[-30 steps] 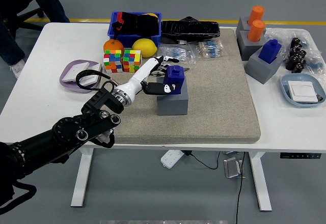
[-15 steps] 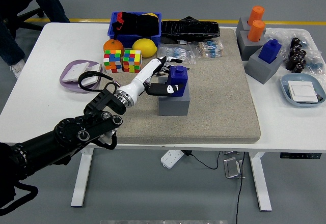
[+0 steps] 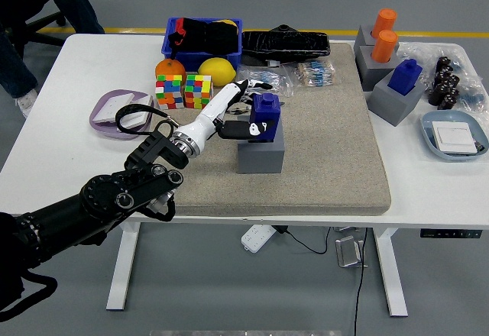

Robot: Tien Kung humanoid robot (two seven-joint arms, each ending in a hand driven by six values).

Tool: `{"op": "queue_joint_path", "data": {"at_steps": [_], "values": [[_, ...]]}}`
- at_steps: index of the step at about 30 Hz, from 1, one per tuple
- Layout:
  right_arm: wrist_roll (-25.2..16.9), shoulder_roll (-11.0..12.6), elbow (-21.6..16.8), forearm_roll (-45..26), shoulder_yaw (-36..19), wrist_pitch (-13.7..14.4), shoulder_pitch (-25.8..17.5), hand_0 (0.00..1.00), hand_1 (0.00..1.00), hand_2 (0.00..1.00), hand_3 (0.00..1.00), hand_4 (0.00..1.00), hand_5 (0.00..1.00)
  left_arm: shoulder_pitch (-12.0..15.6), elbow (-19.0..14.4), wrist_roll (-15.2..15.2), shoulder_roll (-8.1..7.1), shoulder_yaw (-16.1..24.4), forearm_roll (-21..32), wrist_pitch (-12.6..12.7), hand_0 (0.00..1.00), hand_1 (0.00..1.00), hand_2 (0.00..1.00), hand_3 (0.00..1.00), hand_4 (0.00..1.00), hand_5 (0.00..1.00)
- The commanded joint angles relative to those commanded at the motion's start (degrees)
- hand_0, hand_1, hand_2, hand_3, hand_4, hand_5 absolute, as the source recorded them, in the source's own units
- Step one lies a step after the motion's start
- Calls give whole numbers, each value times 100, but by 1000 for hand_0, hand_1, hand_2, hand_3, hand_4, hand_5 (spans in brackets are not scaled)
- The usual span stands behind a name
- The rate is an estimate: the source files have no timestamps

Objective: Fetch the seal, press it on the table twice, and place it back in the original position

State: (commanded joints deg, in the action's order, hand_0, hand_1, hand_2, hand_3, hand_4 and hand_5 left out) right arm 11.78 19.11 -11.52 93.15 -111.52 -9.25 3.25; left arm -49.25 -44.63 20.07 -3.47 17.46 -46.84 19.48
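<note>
Fingers of your left hand are wrapped around the blue seal, thumb on its near side and the others curling over its far side, while the seal sits in, or barely above, the top of its grey block holder at the middle of the beige mat; whether it has cleared the socket cannot be told from this angle. Your right hand is out of view. The chief risk, as it looks from here, is the holder: it appears free-standing, so a pull that is not straight up may drag or tip the block along with the seal, and you would lose the spot the seal must go back to. The grip also looks sideways and shallow, so the seal could twist or slip when you press it down. Behind the hand lie clear packets, with two puzzle cubes and a lemon close to the wrist; a wide swing could sweep them. Press on bare mat or tabletop, well apart from the other seals in their holders on the right.
</note>
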Motion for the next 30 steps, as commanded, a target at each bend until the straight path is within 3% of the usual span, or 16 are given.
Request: {"op": "queue_joint_path", "data": {"at_steps": [20, 30], "values": [[-3, -4, 2, -77, 130, 5, 26, 869, 731, 712, 731, 843, 510, 84, 175, 187, 174, -12, 126, 78, 799, 597, 517, 757, 625, 2], [-5, 0, 7, -94, 174, 3, 33, 869, 731, 712, 733, 845, 513, 71, 279, 192, 190, -33, 149, 85, 797, 597, 515, 751, 627, 2]]}}
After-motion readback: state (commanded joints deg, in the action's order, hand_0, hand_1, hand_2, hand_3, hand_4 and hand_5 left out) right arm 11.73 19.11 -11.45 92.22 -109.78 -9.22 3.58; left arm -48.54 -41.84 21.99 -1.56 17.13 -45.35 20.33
